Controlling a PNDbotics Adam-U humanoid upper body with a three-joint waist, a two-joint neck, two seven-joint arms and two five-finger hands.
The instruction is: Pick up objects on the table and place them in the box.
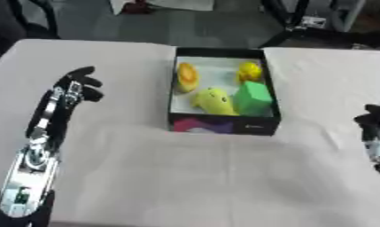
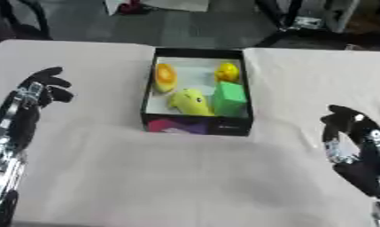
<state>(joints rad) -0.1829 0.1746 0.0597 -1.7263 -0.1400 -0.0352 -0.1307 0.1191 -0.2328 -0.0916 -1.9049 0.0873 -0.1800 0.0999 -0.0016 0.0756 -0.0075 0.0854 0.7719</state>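
Observation:
A black box [image 1: 223, 124] with a white floor stands at the middle of the table. Inside lie an orange-yellow piece [image 1: 186, 76], a small yellow round thing [image 1: 249, 71], a yellow toy animal [image 1: 212, 100] and a green block [image 1: 253, 97]. My left hand [image 1: 82, 85] hovers over the table left of the box, fingers curled and holding nothing. My right hand [image 2: 345, 125] is at the right edge, right of the box, fingers curled, with nothing in it.
The white tablecloth [image 1: 192, 177] covers the table around the box. Beyond the far table edge are dark floor and black chair or stand legs [image 1: 289, 17].

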